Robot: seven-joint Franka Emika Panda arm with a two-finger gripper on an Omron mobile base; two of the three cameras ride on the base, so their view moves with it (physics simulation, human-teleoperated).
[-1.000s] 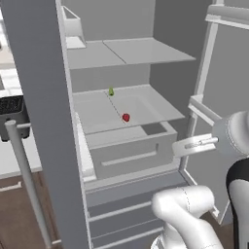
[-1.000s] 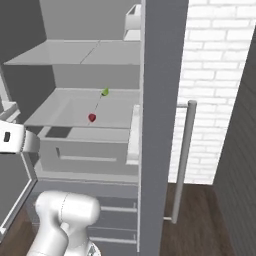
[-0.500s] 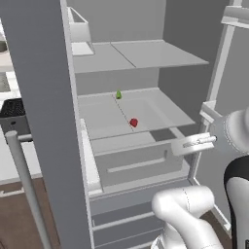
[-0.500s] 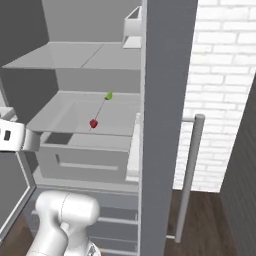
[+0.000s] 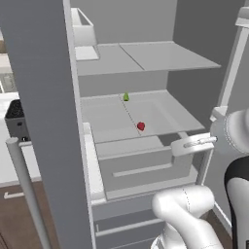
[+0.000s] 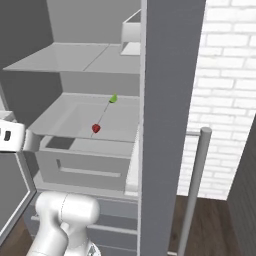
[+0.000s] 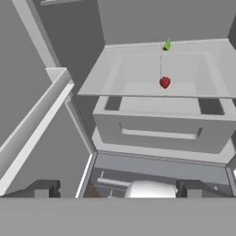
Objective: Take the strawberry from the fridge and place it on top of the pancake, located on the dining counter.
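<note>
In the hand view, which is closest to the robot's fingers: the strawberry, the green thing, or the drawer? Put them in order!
1. Drawer, just below the shelf, at the front.
2. Strawberry, on the shelf near its front edge.
3. Green thing, at the shelf's back.

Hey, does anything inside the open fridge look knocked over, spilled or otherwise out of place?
Nothing stands out. The strawberry and the small green item sit apart on a middle shelf of the fridge, with no spill or damage visible.

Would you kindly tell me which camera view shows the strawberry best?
The hand view: the strawberry sits unobstructed near the shelf's front edge, seen head-on. Both base views show it too, smaller and from either side, on the same shelf.
</note>
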